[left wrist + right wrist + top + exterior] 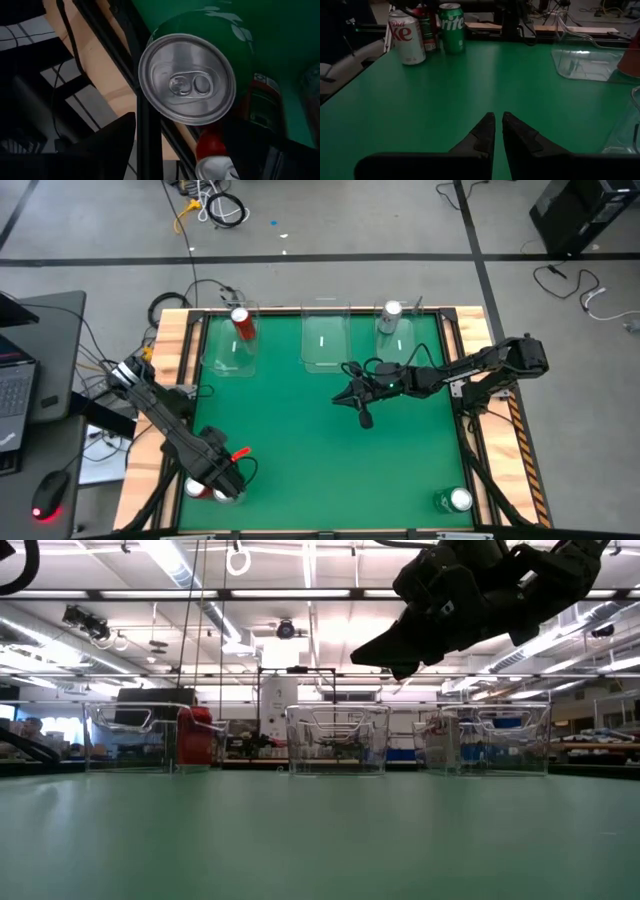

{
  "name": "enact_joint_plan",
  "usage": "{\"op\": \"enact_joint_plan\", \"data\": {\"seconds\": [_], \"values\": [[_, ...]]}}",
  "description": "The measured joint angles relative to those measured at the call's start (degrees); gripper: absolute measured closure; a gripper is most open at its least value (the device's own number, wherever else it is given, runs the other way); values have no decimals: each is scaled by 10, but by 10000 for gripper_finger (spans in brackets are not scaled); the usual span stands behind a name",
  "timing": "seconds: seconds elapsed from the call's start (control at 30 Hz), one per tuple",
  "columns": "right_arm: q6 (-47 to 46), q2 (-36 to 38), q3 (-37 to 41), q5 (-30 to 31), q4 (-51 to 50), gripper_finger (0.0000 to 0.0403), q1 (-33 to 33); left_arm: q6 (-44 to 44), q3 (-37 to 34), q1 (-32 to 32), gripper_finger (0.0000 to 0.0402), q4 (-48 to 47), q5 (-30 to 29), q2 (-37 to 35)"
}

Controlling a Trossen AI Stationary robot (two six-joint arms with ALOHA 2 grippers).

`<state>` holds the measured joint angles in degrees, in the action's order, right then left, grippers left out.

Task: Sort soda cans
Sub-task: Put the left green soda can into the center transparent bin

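Left gripper (pixel 222 480), finger state indiscernible, hangs directly over the upright green can (pixel 200 65); right gripper (pixel 498 131), fingers nearly closed, is well apart.

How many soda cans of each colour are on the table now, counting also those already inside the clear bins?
Red cans: 2
Green cans: 2
Silver-white cans: 2
Total: 6
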<state>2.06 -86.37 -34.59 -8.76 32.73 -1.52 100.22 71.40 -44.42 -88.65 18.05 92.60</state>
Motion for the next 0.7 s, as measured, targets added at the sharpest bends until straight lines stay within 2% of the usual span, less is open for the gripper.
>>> {"op": "enact_joint_plan", "data": {"seconds": [0.47, 0.7], "values": [[-4, 0, 0, -3, 0, 357, 2, -11, -75, 1, 110, 69, -34, -39], [-5, 0, 0, -3, 0, 357, 9, -23, -67, 2, 110, 58, -47, -39]]}}
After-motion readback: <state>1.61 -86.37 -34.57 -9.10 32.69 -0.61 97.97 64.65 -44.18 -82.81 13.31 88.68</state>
